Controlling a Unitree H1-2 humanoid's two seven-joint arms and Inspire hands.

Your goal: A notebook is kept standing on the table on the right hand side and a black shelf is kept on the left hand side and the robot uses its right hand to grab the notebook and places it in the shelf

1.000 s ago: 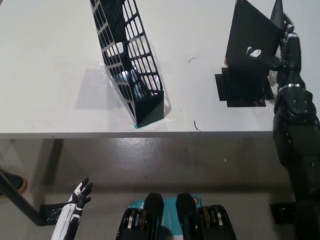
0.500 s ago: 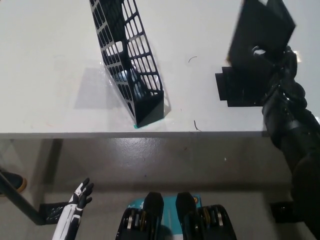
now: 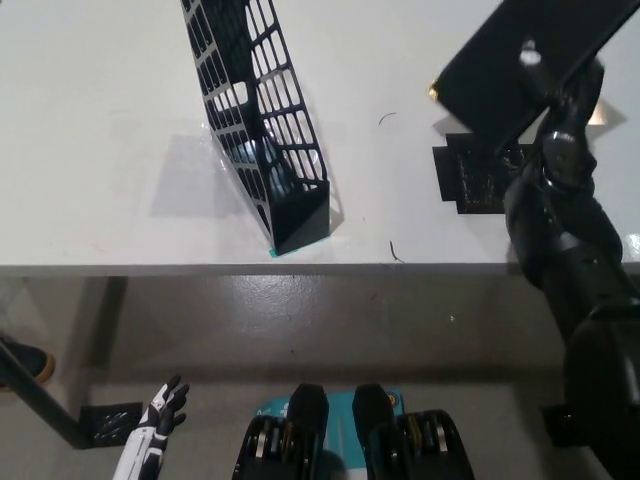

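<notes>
The right hand [image 3: 560, 110] is gripping the tilted notebook [image 3: 510, 70] by 1 edge; it may slip before the shelf [image 3: 262, 130].

A white table [image 3: 100, 130] fills the upper half of the frame. On it, at the right, lies a flat black mat [image 3: 478, 180] — partly covered. Grey floor [image 3: 330, 320] runs below the table edge. At the lower left stands a dark table leg [image 3: 40, 405] on a black foot plate [image 3: 105, 422] — beside it, at the left edge, a shoe [image 3: 22, 360].
</notes>
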